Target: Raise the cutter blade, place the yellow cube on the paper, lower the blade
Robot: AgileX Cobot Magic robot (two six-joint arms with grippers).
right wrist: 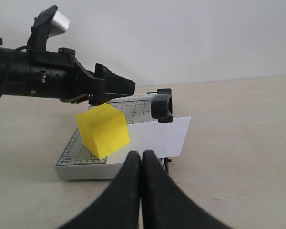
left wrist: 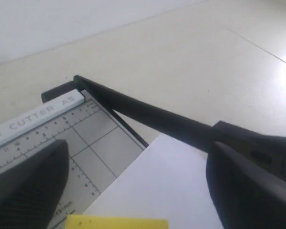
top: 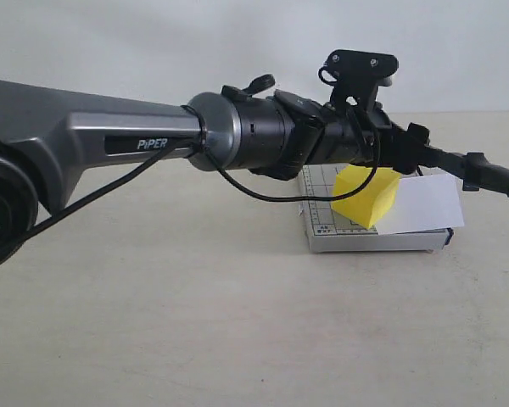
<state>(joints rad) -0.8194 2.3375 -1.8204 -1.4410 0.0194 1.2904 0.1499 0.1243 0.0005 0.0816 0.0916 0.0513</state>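
Left arm (top: 110,136): stretched out level from the left edge of the tabletop towards the right edge, passing above the trimmer board (top: 365,239), wrist straight, with a black cable (top: 263,197) looping below it.
Left gripper (left wrist: 138,152): spread wide, its fingers (left wrist: 28,186) apart over the board and pinching nothing; one finger hangs over the grid, the other just beside the blade's handle end.
Right arm: out of the exterior view, its gripper well above the tabletop on the near side of the trimmer and pointing at it.
Right gripper (right wrist: 142,157): fingers pressed together, with nothing between them.
Cutter blade (left wrist: 148,114): runs from its hinge at the board's far corner up and out away from the board's edge, raised above the paper; its rounded handle is in the air out beyond the sheet.
Paper (right wrist: 157,136): lies flat on the board, reaches under the blade and overhangs the board on the side towards the tabletop's right edge.
Yellow cube (right wrist: 103,130): stands on the board at the paper's end away from the blade, with one corner turned to the tabletop's near edge. How much of its base is on the sheet cannot be told.
Trimmer: sits right of the tabletop's middle, nearer the far edge than the near one.
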